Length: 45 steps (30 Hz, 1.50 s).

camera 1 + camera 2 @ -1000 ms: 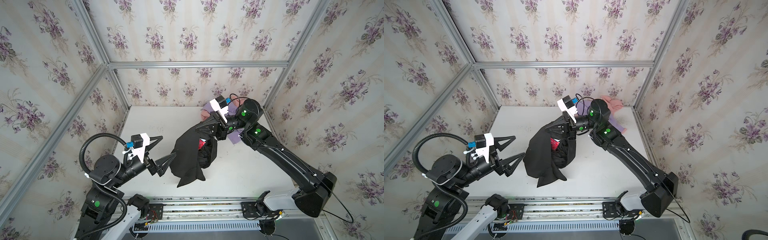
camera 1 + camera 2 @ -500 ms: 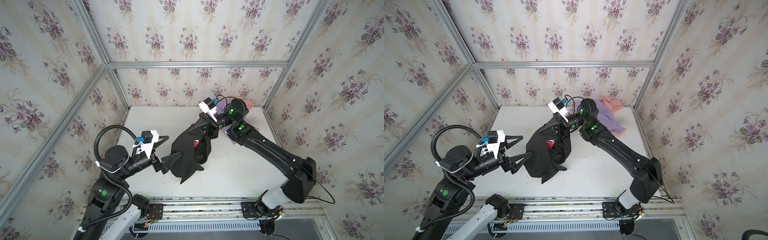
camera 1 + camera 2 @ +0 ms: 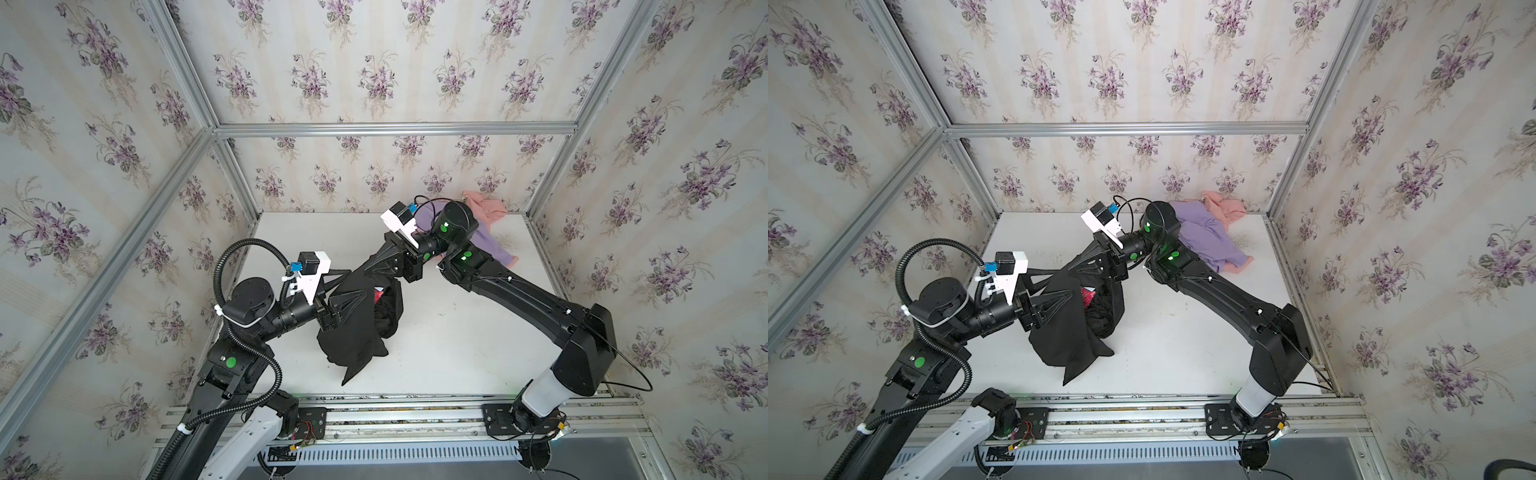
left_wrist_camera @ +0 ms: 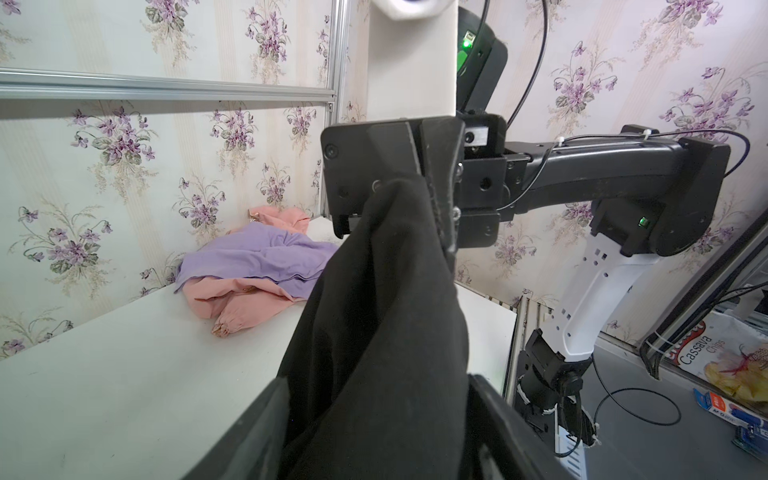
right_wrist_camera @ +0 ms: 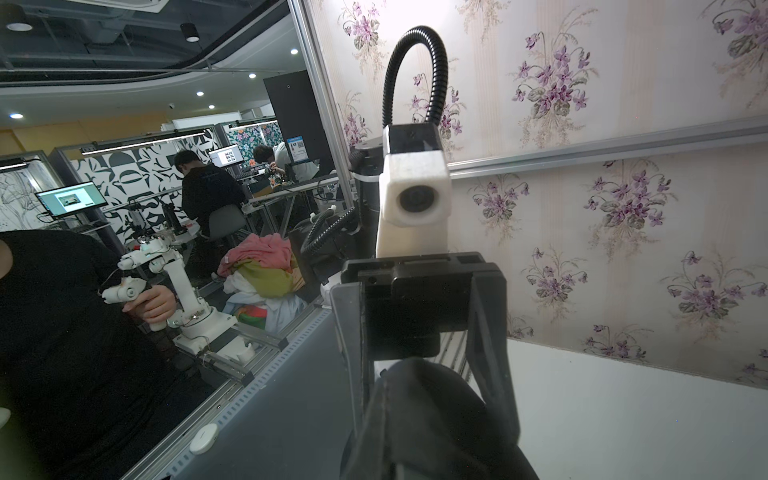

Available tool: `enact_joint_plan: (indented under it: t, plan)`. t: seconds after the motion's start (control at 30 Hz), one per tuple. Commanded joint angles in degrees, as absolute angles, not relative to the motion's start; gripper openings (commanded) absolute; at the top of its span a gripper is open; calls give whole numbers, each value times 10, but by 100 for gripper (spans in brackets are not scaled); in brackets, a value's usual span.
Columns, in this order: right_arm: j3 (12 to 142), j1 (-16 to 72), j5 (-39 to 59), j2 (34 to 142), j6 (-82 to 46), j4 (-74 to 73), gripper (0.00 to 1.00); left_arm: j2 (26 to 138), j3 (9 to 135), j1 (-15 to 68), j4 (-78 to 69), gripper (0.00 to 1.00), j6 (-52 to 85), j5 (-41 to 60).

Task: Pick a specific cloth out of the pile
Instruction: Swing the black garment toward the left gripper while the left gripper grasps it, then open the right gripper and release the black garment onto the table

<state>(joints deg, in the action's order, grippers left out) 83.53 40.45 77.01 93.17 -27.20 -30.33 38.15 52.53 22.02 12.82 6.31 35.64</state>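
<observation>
Right gripper (image 3: 376, 266) clamped on black cloth (image 3: 357, 332), arm outstretched; left gripper (image 3: 353, 286) half-closed around cloth, forearm level.

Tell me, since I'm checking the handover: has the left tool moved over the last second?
Yes. The left tool has moved toward the right side of the table in both top views, now reaching the hanging black garment.

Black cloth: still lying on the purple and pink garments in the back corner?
No. In a top view the black cloth hangs from the right gripper mid-table, apart from the purple garment and pink garment.
</observation>
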Motion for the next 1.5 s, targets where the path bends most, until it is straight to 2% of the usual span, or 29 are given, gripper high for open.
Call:
enact_joint_plan:
  t: [0.0,0.13,0.27,0.33,0.43,0.63,0.87,1.2,1.37,1.47]
  plan:
    - [833,406,757,930,-273,-347,2,378,520,220,98,52,61,365]
    - [820,407,741,926,-271,-349,14,382,511,221,91,35,69,364]
    - [805,407,722,926,-268,-351,28,390,497,221,76,26,92,357]
    - [800,407,716,927,-266,-348,42,390,486,220,66,24,100,351]
    - [791,407,705,928,-265,-345,54,387,472,221,58,21,103,337]
    - [744,402,686,914,-255,-358,66,378,442,221,58,18,90,292]
    - [684,378,653,879,-247,-374,71,347,409,220,66,16,86,208]
    - [608,349,613,820,-232,-374,72,335,428,220,133,13,81,112]
    - [562,338,583,784,-205,-350,72,344,430,220,141,11,88,117]
    - [540,333,569,765,-188,-324,72,361,429,220,146,14,109,119]
